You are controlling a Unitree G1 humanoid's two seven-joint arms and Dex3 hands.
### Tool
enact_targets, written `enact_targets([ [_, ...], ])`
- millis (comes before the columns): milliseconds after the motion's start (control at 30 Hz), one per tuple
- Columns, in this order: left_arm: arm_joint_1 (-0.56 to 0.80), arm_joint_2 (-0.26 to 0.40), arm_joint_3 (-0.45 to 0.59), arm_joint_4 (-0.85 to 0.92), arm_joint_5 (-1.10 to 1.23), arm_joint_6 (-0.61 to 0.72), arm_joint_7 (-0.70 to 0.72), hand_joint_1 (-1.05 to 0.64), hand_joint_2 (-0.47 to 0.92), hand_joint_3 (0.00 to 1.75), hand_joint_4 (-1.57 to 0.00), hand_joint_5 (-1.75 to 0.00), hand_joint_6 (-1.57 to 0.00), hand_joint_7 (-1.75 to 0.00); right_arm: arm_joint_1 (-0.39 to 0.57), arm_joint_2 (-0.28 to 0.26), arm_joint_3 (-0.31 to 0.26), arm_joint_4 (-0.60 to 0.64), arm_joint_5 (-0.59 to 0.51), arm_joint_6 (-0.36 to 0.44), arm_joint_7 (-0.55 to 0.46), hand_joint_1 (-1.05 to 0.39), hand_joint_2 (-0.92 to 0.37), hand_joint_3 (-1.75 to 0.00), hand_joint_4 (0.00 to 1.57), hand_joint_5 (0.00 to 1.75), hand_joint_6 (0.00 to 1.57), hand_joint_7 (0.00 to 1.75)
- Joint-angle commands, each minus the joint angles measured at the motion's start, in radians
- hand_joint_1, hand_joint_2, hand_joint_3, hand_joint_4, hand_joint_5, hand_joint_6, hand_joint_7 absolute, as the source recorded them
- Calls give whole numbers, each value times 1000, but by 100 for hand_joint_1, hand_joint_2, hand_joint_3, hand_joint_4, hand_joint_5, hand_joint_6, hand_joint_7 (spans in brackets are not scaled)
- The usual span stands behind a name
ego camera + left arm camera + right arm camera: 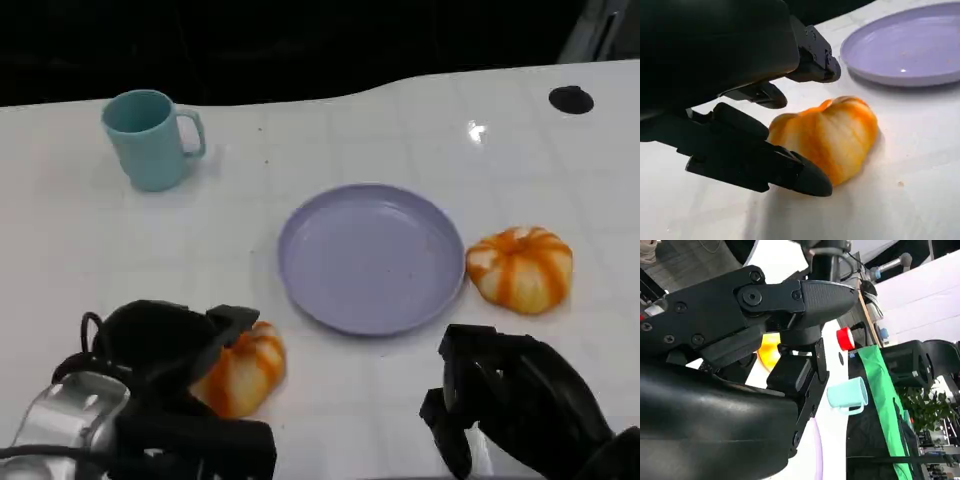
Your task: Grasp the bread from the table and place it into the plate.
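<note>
White tiled table, green cloth, dark chair, leafy plant.

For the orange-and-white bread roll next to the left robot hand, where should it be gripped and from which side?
Grip the orange-and-white striped bread roll across its rounded middle, coming from the side away from the round lilac plate, probably. The left robot hand already sits there, fingers spread above and below the roll, which lies low on the white table with that side free.
</note>
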State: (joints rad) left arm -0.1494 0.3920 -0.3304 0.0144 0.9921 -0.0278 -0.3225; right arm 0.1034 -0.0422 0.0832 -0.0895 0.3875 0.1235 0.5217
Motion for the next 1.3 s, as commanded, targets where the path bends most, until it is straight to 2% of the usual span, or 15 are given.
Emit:
enact_targets([
  [33,-35,11,-38,90,8,9,56,-71,87,0,-40,-11,-25,-1,6,-9,-10,-14,8,3,-3,-93,-89,-43,121,164,102,151],
  [233,-53,-1,-46,210,-69,-52,180,-50,86,0,-47,-12,-38,-4,8,-9,-10,-14,6,-4,-1,-93,-89,-44,121,164,103,152],
  [300,-61,-4,-45,264,-93,-93,257,-41,89,1,-60,-26,-54,-6,7,-8,-10,-11,8,-8,4,-93,-89,-44,121,164,103,152],
  [333,-66,-4,-45,299,-101,-128,324,-36,91,6,-62,-69,-70,-9,7,-8,-10,-10,6,-11,3,-92,-89,-44,121,164,103,152],
  [367,-70,-3,-46,328,-108,-156,375,-30,92,18,-68,-110,-90,-15,8,-7,-9,-11,5,-12,2,-93,-89,-44,122,164,103,152],
  [467,-84,0,-53,383,-122,-197,456,-26,92,34,-74,-144,-108,-24,7,-7,-9,-11,2,-12,0,-93,-89,-45,122,163,103,152],
  [500,-87,0,-54,397,-124,-204,483,-26,91,47,-78,-159,-102,-58,7,-8,-9,-11,1,-11,-1,-93,-89,-45,122,163,103,152],
  [567,-94,1,-56,429,-125,-234,551,-25,90,53,-81,-171,-75,-141,7,-8,-9,-11,1,-11,0,-93,-89,-46,122,163,103,152],
  [633,-102,5,-65,454,-122,-252,591,-25,90,54,-82,-174,-65,-168,6,-8,-10,-9,2,-11,1,-93,-88,-47,122,163,103,152],
  [700,-108,8,-73,468,-117,-260,618,-25,90,55,-82,-174,-62,-173,6,-7,-11,-8,3,-10,-1,-93,-88,-47,122,163,103,152],
  [833,-112,19,-85,463,-99,-258,656,-26,88,56,-81,-175,-59,-175,6,-6,-11,-9,6,-9,2,-93,-87,-47,123,163,103,152],
  [967,-94,39,-76,387,-89,-237,656,-25,84,56,-77,-175,-57,-173,9,-9,-11,-16,5,-6,0,-94,-87,-47,123,163,103,152],
  [1167,-49,71,-34,178,-95,-141,543,-24,79,64,-77,-175,-62,-160,11,-8,-11,-16,9,-6,3,-92,-88,-46,122,164,102,151],
  [1300,-28,77,-10,51,-76,-75,487,-23,73,75,-80,-175,-62,-165,9,-9,-12,-11,8,-12,6,-93,-88,-46,122,164,102,151],
])
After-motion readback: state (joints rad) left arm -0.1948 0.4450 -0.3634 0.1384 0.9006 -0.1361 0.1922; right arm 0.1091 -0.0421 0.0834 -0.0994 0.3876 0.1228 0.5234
